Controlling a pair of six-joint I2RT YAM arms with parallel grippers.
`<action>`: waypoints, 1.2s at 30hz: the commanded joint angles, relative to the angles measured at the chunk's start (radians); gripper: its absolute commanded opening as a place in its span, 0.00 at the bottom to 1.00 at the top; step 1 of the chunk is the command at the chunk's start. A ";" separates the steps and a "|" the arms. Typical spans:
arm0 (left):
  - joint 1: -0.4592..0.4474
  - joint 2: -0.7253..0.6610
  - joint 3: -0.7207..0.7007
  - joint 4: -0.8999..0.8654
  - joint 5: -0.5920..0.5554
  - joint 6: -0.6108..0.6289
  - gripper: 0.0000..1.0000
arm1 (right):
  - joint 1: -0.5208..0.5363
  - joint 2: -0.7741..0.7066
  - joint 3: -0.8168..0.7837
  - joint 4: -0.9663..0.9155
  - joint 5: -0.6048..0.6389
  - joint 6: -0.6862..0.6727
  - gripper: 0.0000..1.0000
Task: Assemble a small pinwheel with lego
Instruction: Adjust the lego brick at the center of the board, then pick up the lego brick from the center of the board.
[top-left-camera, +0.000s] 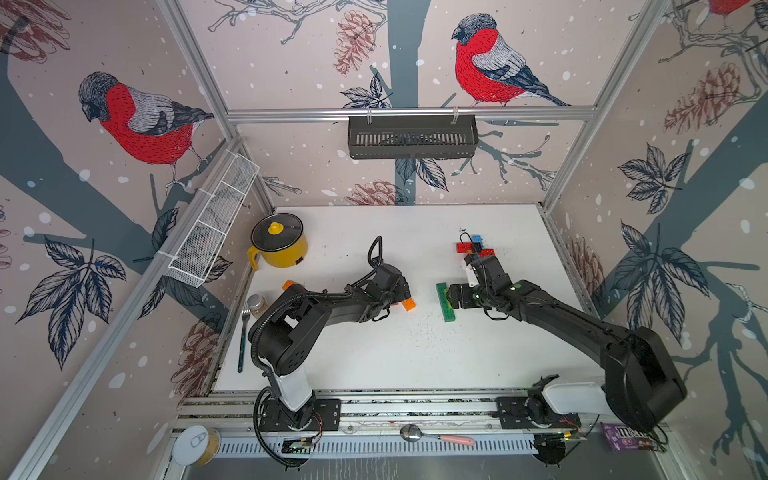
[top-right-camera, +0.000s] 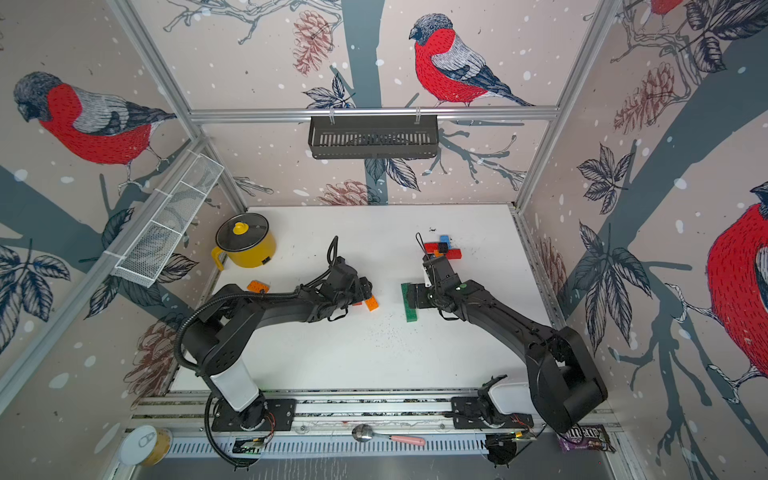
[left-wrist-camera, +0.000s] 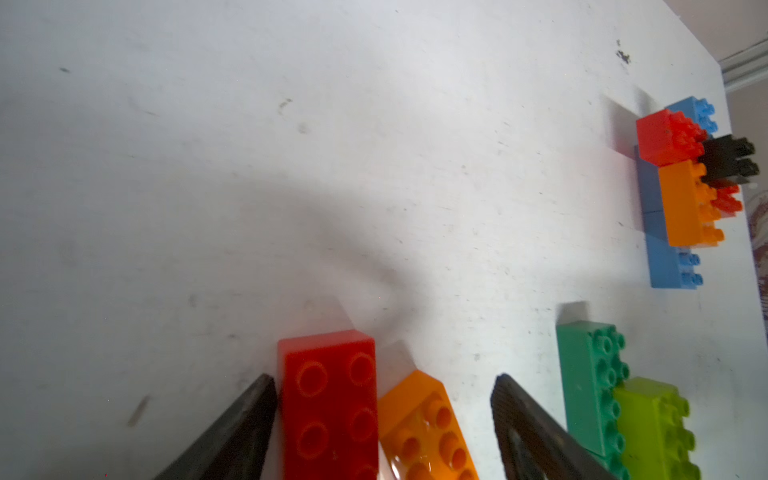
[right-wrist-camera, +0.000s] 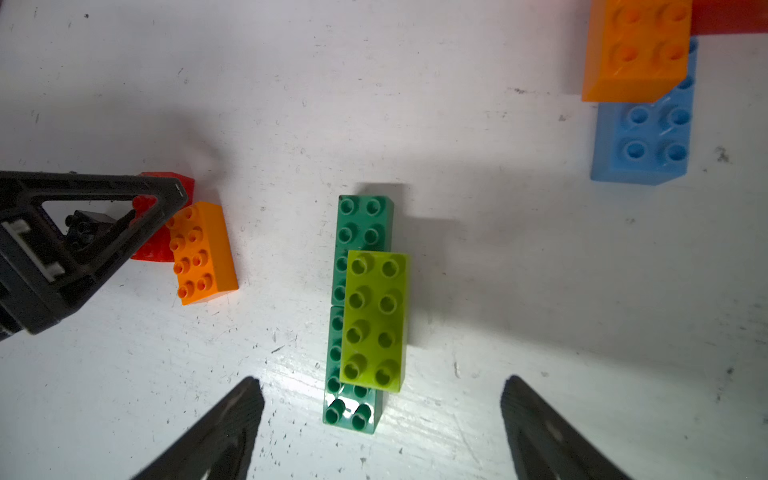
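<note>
jaws apart: left flank one red brick (left-wrist-camera: 328, 399), one orange brick (left-wrist-camera: 424, 424); right face two green bricks (right-wrist-camera: 365, 220), one lime brick (right-wrist-camera: 374, 320).

The only readable print is "m&m" on the dark candy packet (top-right-camera: 584, 438), at five o'clock off the counter

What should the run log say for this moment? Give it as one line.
left tool: open, astride red brick and orange brick | right tool: open, by lime brick atop green bricks | brick cluster: untouched
</note>
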 joint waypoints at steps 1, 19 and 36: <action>0.002 -0.041 -0.024 0.051 0.046 0.076 0.82 | -0.005 0.001 0.001 0.026 -0.015 -0.003 0.91; -0.189 -0.258 -0.214 0.032 -0.078 0.043 0.60 | -0.052 -0.039 -0.035 0.086 -0.075 0.032 0.99; -0.246 -0.008 -0.020 -0.130 -0.265 -0.109 0.59 | -0.077 -0.086 -0.063 0.069 -0.095 0.030 0.99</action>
